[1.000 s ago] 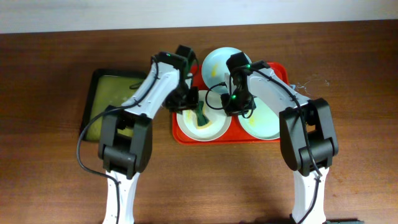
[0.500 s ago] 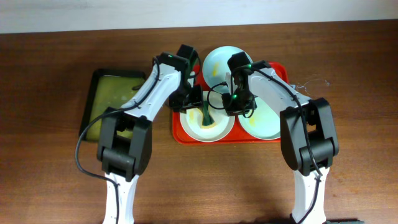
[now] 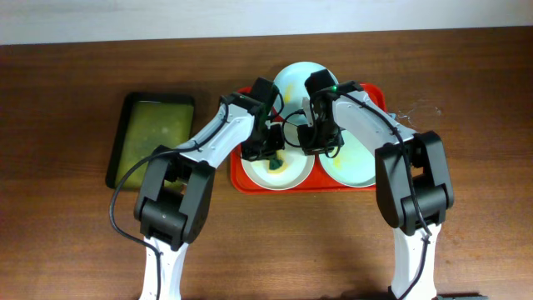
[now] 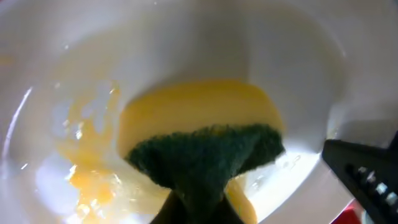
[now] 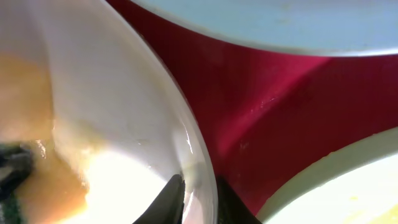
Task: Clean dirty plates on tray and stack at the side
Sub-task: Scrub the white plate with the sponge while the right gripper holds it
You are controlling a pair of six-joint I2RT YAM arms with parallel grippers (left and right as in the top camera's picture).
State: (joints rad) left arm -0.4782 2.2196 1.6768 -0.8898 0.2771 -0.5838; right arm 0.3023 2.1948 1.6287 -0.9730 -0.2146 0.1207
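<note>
The red tray (image 3: 241, 179) holds three plates. The cream-white plate (image 3: 293, 172) lies front left, with yellow smears. One mint-blue plate (image 3: 296, 82) lies at the back and another (image 3: 354, 162) at the right. My left gripper (image 3: 271, 155) is shut on a green and yellow sponge (image 3: 274, 165) and presses it into the cream-white plate. The left wrist view shows the sponge (image 4: 208, 155) on the plate (image 4: 161, 43) beside the smears (image 4: 87, 180). My right gripper (image 3: 311, 143) is shut on the cream-white plate's right rim; in its wrist view the fingers (image 5: 171, 199) pinch the rim (image 5: 200, 186).
A black tray with an olive-green inside (image 3: 154, 137) lies left of the red tray on the brown table (image 3: 67, 233). In the right wrist view, red tray floor (image 5: 267, 106) shows between the plates. Both arms crowd over the tray's middle.
My left gripper has moved right and closed on the sponge near the cream-white plate's middle. The right gripper has kept its hold on the rim.
</note>
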